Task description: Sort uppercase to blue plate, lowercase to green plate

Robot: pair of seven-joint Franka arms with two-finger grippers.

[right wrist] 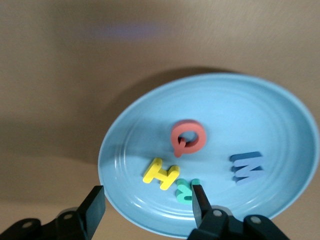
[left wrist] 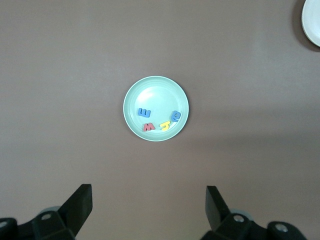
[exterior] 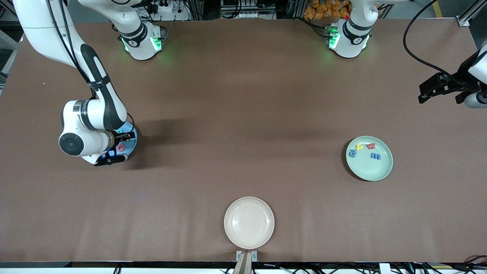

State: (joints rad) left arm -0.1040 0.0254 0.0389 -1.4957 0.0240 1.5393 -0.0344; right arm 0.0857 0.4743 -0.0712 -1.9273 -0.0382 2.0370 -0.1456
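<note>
The blue plate point(right wrist: 225, 115) lies at the right arm's end of the table, its rim point(exterior: 134, 141) showing past the arm. On it rest the uppercase letters: red Q point(right wrist: 187, 137), yellow H point(right wrist: 161, 173), teal R point(right wrist: 184, 191) and blue W point(right wrist: 246, 167). My right gripper point(right wrist: 147, 202) hangs low over the plate's edge, open and holding nothing, with one finger just beside the R. The green plate point(exterior: 376, 171) holds the lowercase letters: blue g point(exterior: 352, 153), yellow f point(exterior: 359, 146), red w point(exterior: 370, 145) and blue m point(exterior: 375, 156). My left gripper point(left wrist: 148, 200) waits high up, open and empty.
A cream-white plate point(exterior: 249, 222) with nothing on it lies near the table edge closest to the front camera. A black cable point(exterior: 414, 49) trails over the table toward the left arm's wrist.
</note>
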